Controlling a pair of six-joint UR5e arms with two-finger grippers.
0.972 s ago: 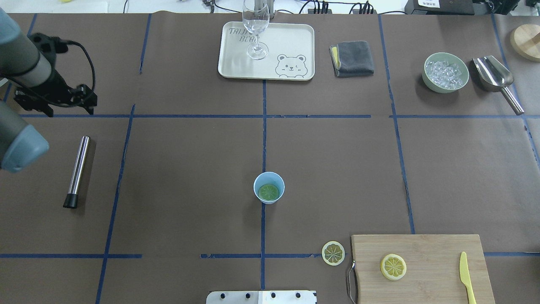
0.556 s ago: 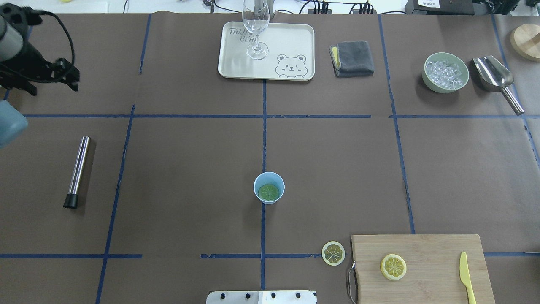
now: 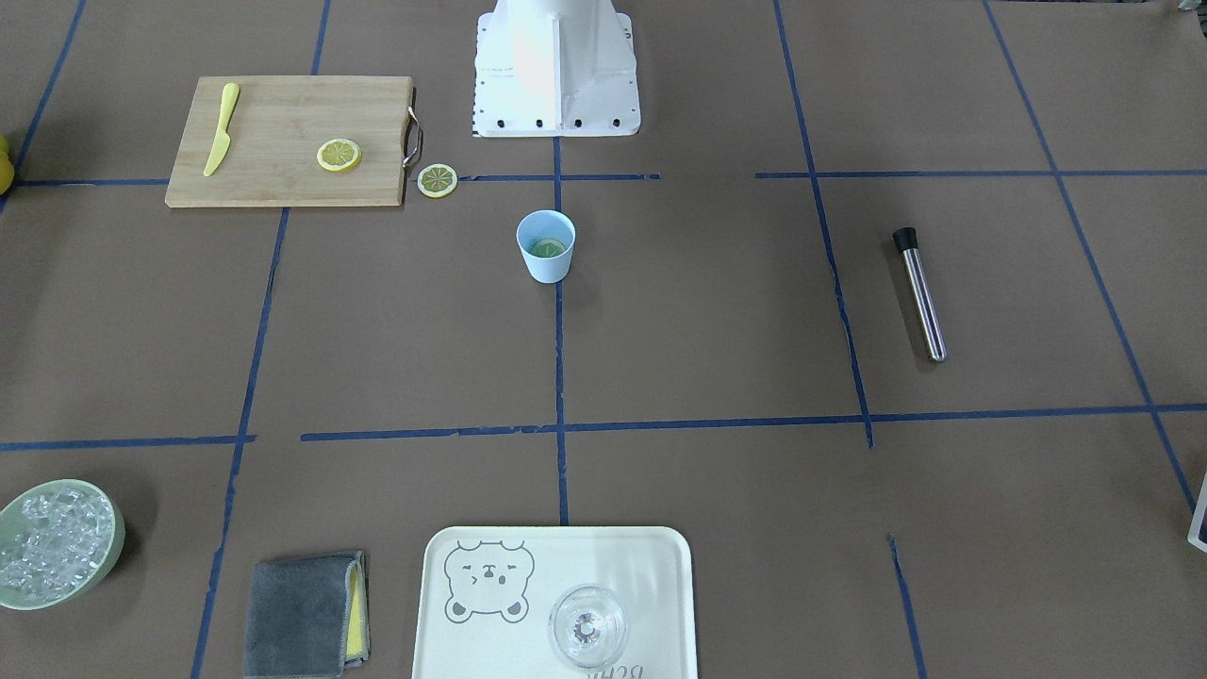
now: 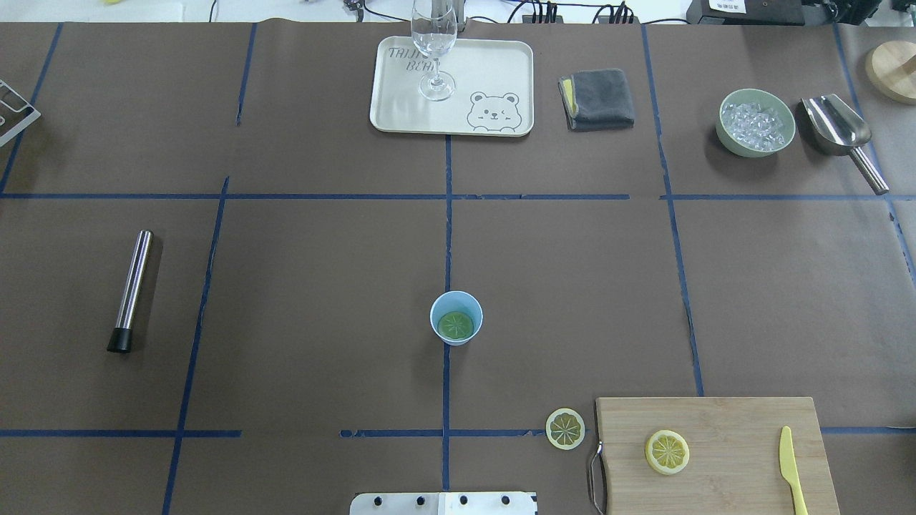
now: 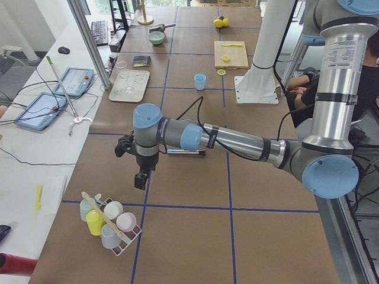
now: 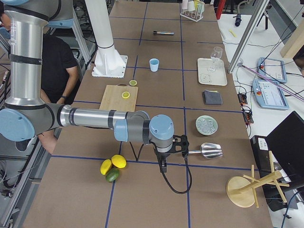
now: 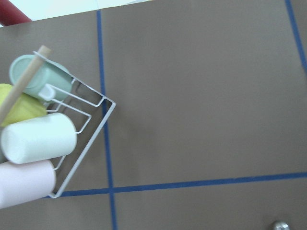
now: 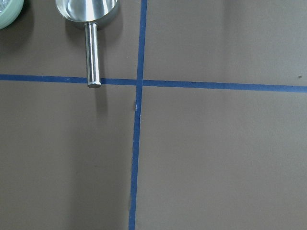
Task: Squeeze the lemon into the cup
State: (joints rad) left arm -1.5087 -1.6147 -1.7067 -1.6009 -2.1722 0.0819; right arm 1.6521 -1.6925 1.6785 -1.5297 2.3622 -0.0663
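The light-blue cup point(image 4: 456, 318) stands upright near the table's middle and also shows in the front view point(image 3: 545, 246). A round, greenish-looking slice point(image 4: 456, 326) lies flat in its bottom. One lemon slice point(image 4: 667, 452) lies on the wooden cutting board point(image 4: 730, 422). Another lemon slice point(image 4: 565, 428) lies on the table just left of the board. My left gripper point(image 5: 141, 176) shows only in the exterior left view, far from the cup, over the table by a cup rack. My right gripper point(image 6: 164, 162) shows only in the exterior right view, by the scoop handle. Both grippers are open.
A yellow knife point(image 4: 791, 468) lies on the board. A steel rod point(image 4: 134, 286) lies at the left. At the back are a tray point(image 4: 501, 71) with a wine glass point(image 4: 434, 43), a grey cloth point(image 4: 597, 99), an ice bowl point(image 4: 757, 91) and a scoop point(image 4: 837, 125). A wire cup rack point(image 7: 81, 129) stands under the left wrist.
My left arm and gripper have swung further left and back, out of the overhead view. The cup and the slices have not moved.
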